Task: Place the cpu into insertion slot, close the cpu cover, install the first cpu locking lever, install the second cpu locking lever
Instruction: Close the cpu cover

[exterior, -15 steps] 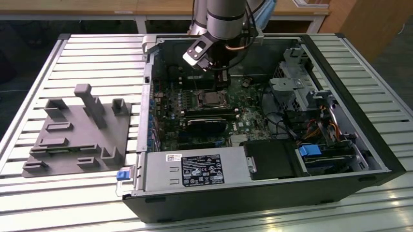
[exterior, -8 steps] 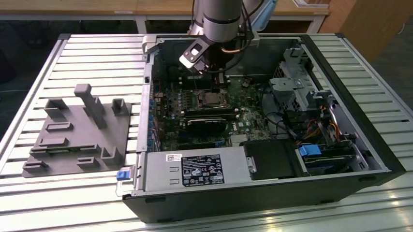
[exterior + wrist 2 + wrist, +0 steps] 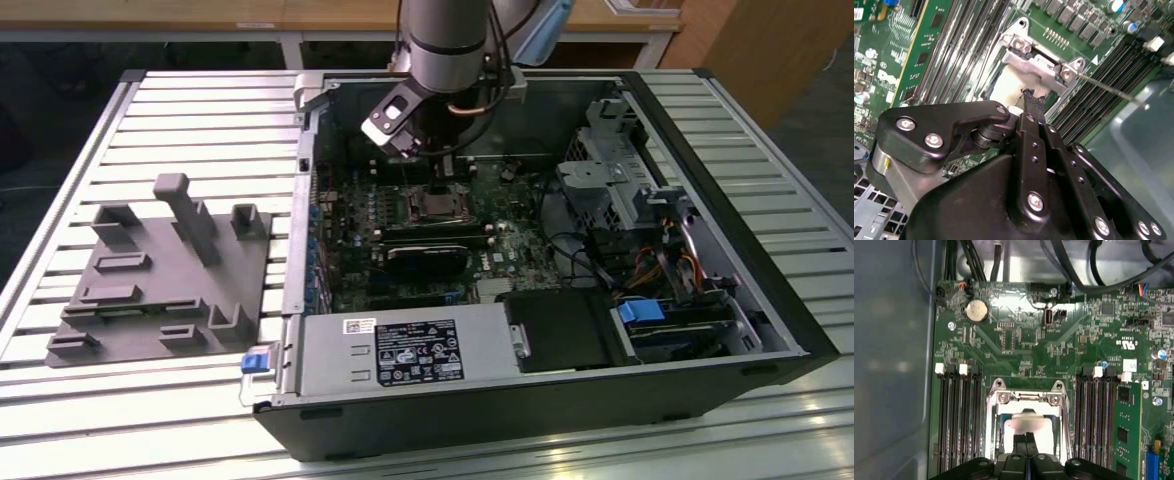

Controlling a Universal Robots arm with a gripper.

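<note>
With gripper (image 3: 1029,439) pinched shut and empty, press lightly, straight down, holding the cpu (image 3: 1026,426) square in the insertion slot (image 3: 1000,432).

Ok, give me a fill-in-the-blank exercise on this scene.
1. The gripper hangs over the insertion slot, and its jaws are ___ (open/shut).
2. The circuit board around the slot is coloured ___.
3. The grey fixture lies at the exterior view's ___ of the computer case.
Missing words: shut; green; left.
</note>
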